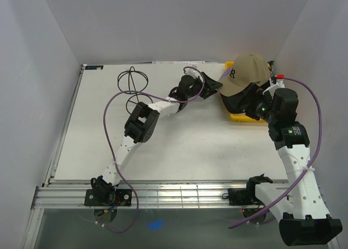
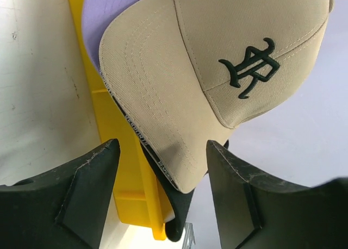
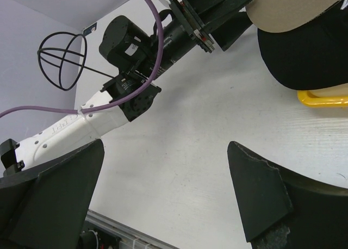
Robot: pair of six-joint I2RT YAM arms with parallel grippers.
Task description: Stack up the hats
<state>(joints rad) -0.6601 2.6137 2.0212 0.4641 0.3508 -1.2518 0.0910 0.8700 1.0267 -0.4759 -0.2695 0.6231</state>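
Tan cap (image 1: 249, 69): top of the pile at the far right corner of the counter (image 1: 179, 145), crown up, brim pointing toward the counter's middle; dark stitched logo on the front panel.
Black cap (image 3: 310, 53): directly under the tan cap, its brim showing just below the tan brim.
Lavender cap (image 2: 109, 15): also in the pile under the tan one; I see only a patch of it beside the tan brim.
Yellow tray (image 2: 128, 167): carries the pile; its rim runs along the counter under the brims.
My left tool (image 2: 161, 145): closing, jaws apart, one finger on each side of the tan brim's tip; the brim sits in the gap and I see no contact on either side.
My right tool (image 3: 166, 145): released, jaws spread wide with only bare counter between them, well above the counter beside the pile on its near side, close to the black cap.
My left arm (image 1: 142, 124): stretched across the counter toward the far right corner.
Wire frames (image 1: 132, 79): two black wire shapes near the far edge, left of the middle, well apart from the pile.
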